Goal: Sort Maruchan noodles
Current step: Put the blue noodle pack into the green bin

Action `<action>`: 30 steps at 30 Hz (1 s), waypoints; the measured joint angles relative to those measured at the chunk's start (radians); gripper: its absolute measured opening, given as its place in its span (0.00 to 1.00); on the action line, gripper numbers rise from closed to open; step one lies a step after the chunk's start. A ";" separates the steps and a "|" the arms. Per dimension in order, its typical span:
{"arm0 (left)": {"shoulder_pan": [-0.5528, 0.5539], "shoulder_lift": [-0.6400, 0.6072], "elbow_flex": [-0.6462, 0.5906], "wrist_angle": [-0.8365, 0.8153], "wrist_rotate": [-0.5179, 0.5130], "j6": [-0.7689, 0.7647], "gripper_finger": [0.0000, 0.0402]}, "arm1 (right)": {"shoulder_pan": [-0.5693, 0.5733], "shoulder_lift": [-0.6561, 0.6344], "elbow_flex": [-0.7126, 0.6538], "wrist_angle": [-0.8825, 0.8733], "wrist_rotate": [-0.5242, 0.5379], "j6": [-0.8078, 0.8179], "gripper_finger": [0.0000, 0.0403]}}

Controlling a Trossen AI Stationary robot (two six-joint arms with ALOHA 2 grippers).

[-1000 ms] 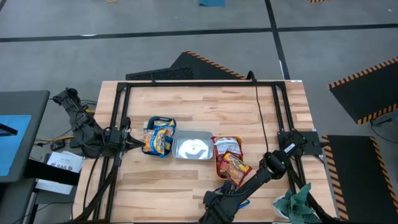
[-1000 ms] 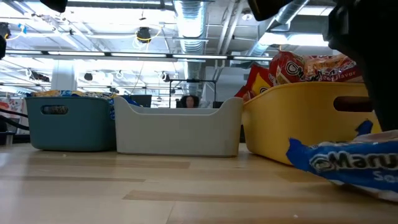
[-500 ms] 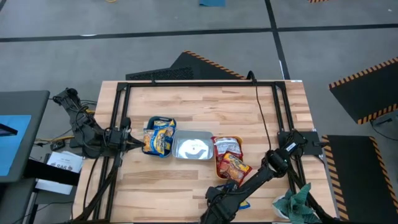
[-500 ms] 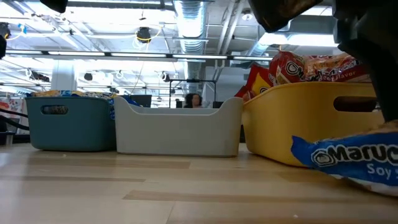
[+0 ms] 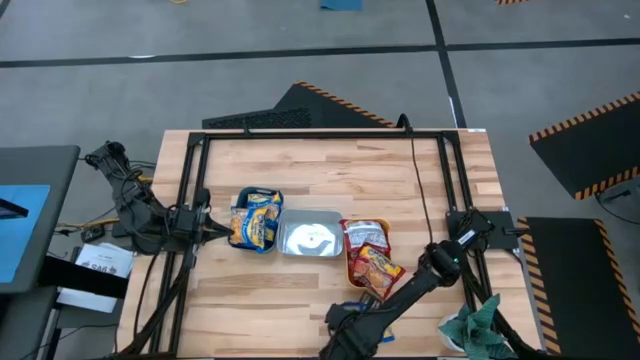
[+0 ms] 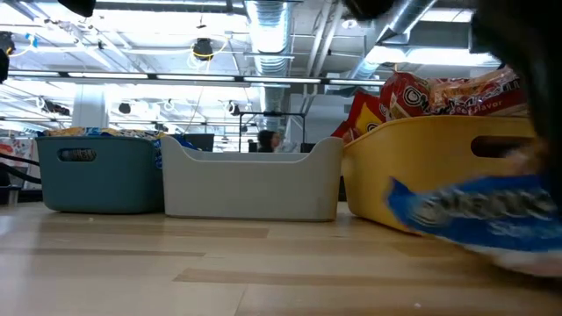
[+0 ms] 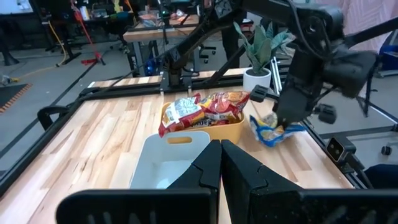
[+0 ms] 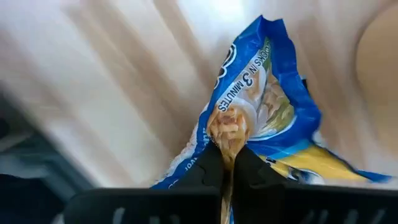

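A blue-and-yellow Maruchan noodle packet (image 8: 261, 106) is near the table's front edge, right of centre, and my right gripper (image 5: 358, 318) is shut on it. It also shows in the left wrist view, where the packet (image 7: 273, 130) hangs under the right gripper (image 7: 287, 118). Three bins stand in a row at mid-table. The teal bin (image 5: 255, 218) holds yellow-and-blue packets, the pale bin (image 5: 310, 238) is in the middle, and the orange bin (image 5: 352, 270) holds red packets (image 5: 368, 250). My left gripper (image 7: 221, 144) is shut and waits at the table's left, pointing at the bins. My right gripper pinches a puckered fold of the packet's printed face (image 8: 227, 127) between its two fingers, near the packet's middle. The fingers come from above, pointing down. The packet's blue edges spread out below the fingers; whether any part still rests on the table cannot be told.
The orange bin's wall (image 6: 439, 167) stands just behind the held packet. A potted plant (image 7: 258, 56) is by the table's right front corner. Bare wood lies in front of the bins (image 6: 219, 263).
My right gripper has shut on the blue-and-yellow packet, which lay flat on the table a second ago. The packet has since risen a little and shifted toward the table's left, showing blurred in the low view.
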 joint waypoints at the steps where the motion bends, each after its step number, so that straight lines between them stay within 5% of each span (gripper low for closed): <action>1: 0.000 0.000 0.000 0.007 0.000 0.006 0.00 | 0.000 -0.021 -0.006 0.018 0.022 0.003 0.04; 9: -0.001 0.000 0.000 0.023 0.001 0.018 0.00 | -0.033 -0.088 0.018 0.208 0.241 -0.129 0.04; 16: -0.001 0.000 0.000 0.034 0.001 0.018 0.00 | -0.141 -0.129 0.021 0.494 0.434 -0.472 0.03; 23: -0.001 0.000 0.000 0.050 0.001 0.018 0.00 | -0.302 -0.131 0.021 0.851 0.463 -0.875 0.03; 30: -0.001 0.000 0.000 0.050 0.001 0.044 0.00 | -0.443 -0.132 0.021 0.966 0.491 -0.970 0.03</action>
